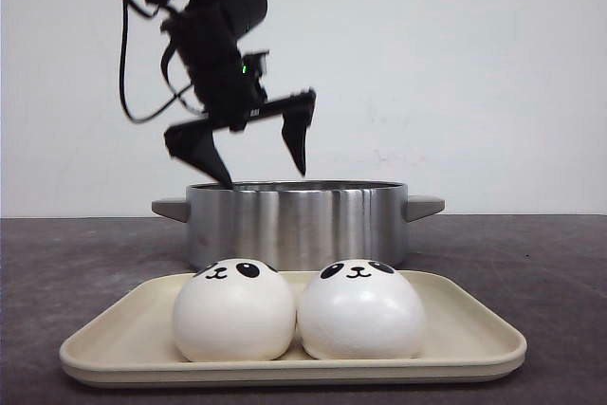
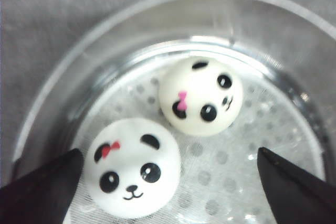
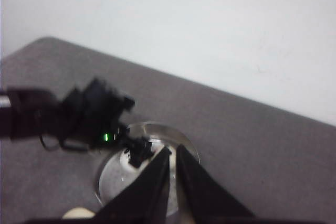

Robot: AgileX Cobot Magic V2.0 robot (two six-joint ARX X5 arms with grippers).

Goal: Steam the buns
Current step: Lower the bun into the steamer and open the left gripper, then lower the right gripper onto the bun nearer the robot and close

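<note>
Two white panda buns, a left one (image 1: pixel 234 309) and a right one (image 1: pixel 361 309), sit side by side on a beige tray (image 1: pixel 474 348) at the front. Behind it stands a steel steamer pot (image 1: pixel 297 223). My left gripper (image 1: pixel 256 144) hangs open and empty just above the pot's rim. In the left wrist view two more buns lie on the perforated steamer plate (image 2: pixel 247 166) inside the pot: one with a red bow (image 2: pixel 132 167) and one with a pink bow (image 2: pixel 201 96). My right gripper (image 3: pixel 173 153) is high up, fingers nearly together, holding nothing.
The dark grey table (image 1: pixel 531 263) runs to a white wall. The pot has a handle on each side (image 1: pixel 424 206). The left arm (image 3: pixel 79 116) reaches over the pot (image 3: pixel 152 166) in the right wrist view.
</note>
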